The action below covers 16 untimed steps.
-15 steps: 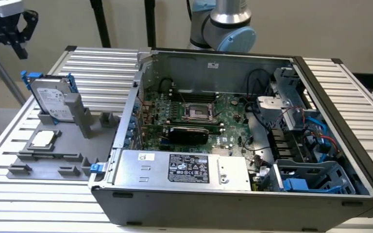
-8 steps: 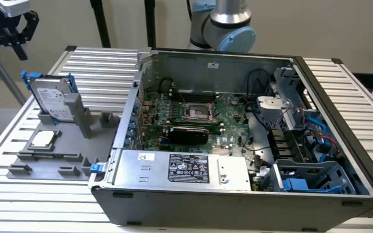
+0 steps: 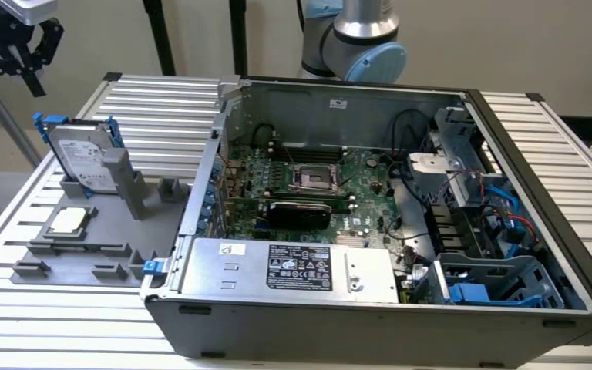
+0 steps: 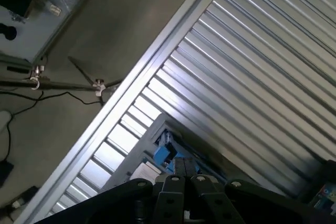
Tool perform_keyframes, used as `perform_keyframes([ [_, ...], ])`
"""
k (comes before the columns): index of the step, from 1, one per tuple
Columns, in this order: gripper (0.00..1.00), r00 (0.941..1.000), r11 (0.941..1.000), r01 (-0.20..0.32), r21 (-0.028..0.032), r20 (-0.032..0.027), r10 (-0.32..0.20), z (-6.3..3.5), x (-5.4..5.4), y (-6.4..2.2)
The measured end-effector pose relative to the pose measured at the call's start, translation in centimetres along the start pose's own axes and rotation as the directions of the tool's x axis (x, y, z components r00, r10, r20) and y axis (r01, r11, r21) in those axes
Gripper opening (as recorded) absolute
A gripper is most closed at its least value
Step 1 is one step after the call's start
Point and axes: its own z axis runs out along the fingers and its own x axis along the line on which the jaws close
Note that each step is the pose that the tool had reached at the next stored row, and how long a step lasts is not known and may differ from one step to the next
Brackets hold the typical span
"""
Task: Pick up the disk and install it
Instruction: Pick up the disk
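Observation:
The disk, a silver-grey hard drive with a white label and blue side rails, stands upright in a grey holder on the exterior view's left. My black gripper hangs in the air above and slightly left of it, well apart. In the wrist view the fingertips meet at the gripper, shut on nothing. Just beyond them is the disk's blue rail.
An open computer case fills the middle and right, with a silver power supply box in front and a blue drive bay. A small square chip lies on the grey fixture. The slatted aluminium table surrounds them.

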Motion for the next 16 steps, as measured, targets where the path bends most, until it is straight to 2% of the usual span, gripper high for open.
perform_keyframes([
  [4,0.11,0.9979,0.9979,0.064,-0.0004,-0.0033,-0.064,0.06,-0.07,-0.06],
  [8,0.11,0.992,0.992,0.126,-0.0011,-0.0065,-0.126,0.12,-0.15,-0.13],
  [12,0.11,0.9822,0.9823,0.187,-0.0019,-0.0095,-0.187,0.19,-0.25,-0.21],
  [16,0.11,0.9686,0.9687,0.248,-0.0028,-0.0125,-0.248,0.26,-0.34,-0.29],
])
